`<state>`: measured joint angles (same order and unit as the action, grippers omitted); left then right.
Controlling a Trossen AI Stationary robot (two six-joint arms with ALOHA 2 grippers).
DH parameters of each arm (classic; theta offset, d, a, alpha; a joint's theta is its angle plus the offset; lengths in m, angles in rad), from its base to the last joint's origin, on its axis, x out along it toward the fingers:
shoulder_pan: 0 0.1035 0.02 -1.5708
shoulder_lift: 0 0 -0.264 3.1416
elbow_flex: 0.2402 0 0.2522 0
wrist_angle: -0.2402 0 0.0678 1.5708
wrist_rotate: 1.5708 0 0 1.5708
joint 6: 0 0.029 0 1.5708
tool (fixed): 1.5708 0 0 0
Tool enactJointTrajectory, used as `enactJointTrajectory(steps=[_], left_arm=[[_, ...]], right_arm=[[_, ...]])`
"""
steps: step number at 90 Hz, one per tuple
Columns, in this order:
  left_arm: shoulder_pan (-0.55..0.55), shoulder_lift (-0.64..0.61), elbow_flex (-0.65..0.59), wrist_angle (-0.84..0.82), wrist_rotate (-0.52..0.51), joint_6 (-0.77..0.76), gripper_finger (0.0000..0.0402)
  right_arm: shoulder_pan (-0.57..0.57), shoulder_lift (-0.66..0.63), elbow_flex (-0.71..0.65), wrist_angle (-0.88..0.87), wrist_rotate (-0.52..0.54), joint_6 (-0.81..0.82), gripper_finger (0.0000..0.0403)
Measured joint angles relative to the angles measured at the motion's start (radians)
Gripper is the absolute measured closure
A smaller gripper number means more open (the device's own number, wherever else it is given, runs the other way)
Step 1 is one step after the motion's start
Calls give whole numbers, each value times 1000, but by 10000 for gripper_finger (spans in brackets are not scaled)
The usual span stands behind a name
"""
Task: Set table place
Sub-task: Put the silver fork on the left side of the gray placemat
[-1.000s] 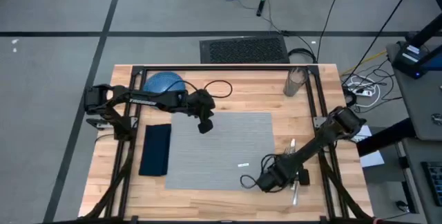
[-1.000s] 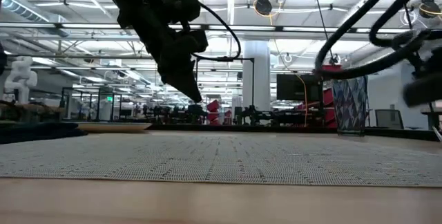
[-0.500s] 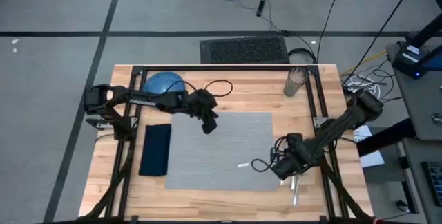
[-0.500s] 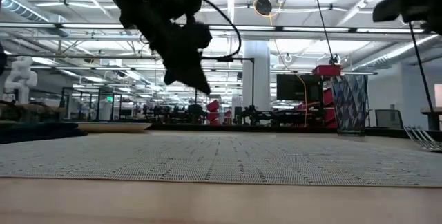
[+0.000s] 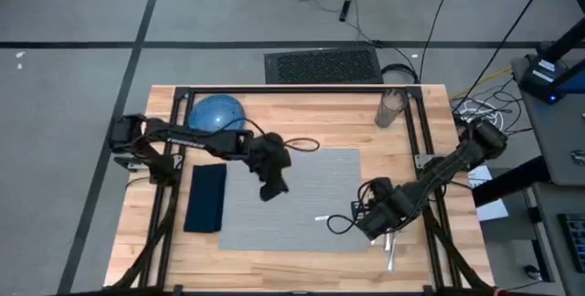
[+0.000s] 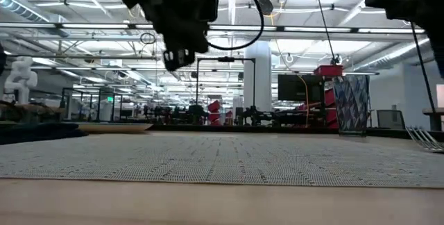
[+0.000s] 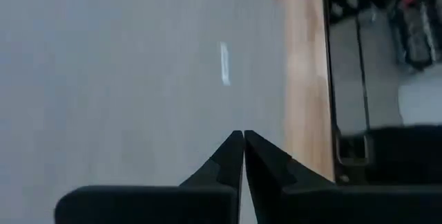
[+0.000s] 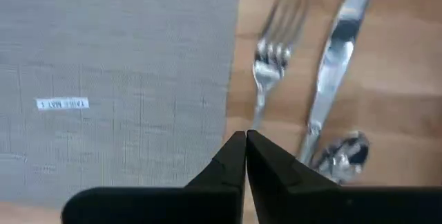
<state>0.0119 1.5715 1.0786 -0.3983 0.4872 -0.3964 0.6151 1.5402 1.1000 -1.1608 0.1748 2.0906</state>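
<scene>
The light-grey placemat (image 5: 297,200) lies flat on the wooden table (image 5: 302,127), its white tag (image 5: 322,216) near its right part. My left gripper (image 5: 268,193) hovers shut above the mat's left half; its wrist view shows the shut fingertips (image 7: 243,135) over the grey weave and the tag (image 7: 224,63). My right gripper (image 5: 366,225) hangs shut over the mat's near right corner (image 8: 231,124), clear of a fork (image 8: 273,61), a knife (image 8: 333,65) and a spoon (image 8: 343,151) that lie on the wood.
A blue dish (image 5: 218,113) sits at the far left. A navy napkin (image 5: 207,197) lies left of the mat, and a clear glass (image 5: 391,109) stands at the far right. Black frame rails (image 5: 292,92) run along the table's edges. The cutlery (image 5: 390,248) lies beside the mat's right edge.
My left gripper has gone toward the table's near edge, out over the placemat, and stays shut. My right gripper has risen from near the table top and drawn a little toward the table's right edge. The placemat lies as before.
</scene>
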Motion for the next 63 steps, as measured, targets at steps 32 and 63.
enactJointTrajectory(steps=[32, 63], left_arm=[[-134, -255, 57, -333, -294, 166, 402], [-166, -588, 19, -354, -527, 307, 402]], right_arm=[[-32, 93, -92, 208, -28, 174, 403], [-129, 105, -92, 129, -151, 163, 403]])
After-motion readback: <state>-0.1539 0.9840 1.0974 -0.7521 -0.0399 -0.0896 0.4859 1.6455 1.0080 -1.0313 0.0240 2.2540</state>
